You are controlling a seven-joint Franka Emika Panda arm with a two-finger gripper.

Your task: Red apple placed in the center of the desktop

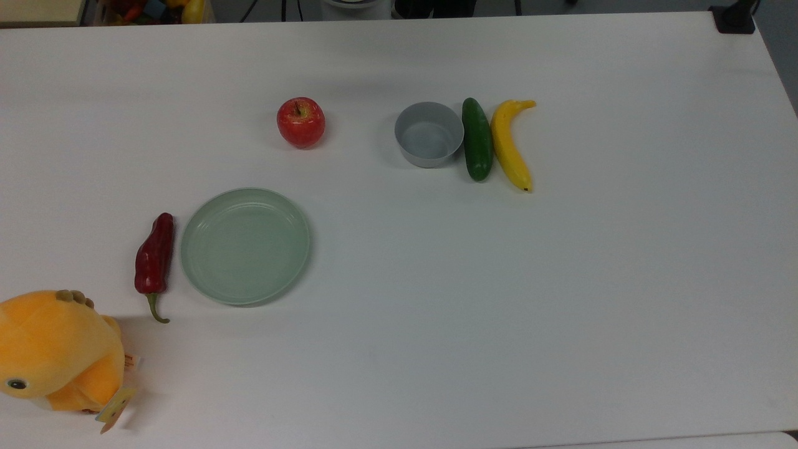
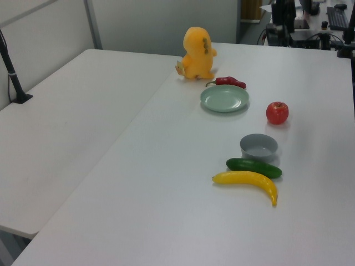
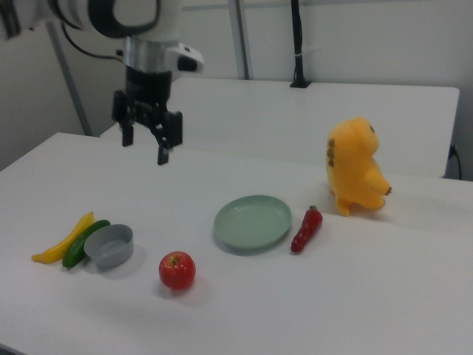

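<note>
My arm is chunky white shells with black joint rings, then a grey metal band at the wrist, a white flange sticking out, a thin black cable looping behind, and a black two-finger gripper

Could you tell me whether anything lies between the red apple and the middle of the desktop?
Nothing visible does. In the top view, the red apple sits alone, with bare desktop toward the middle. The green plate and grey bowl sit to either side of that path.
</note>
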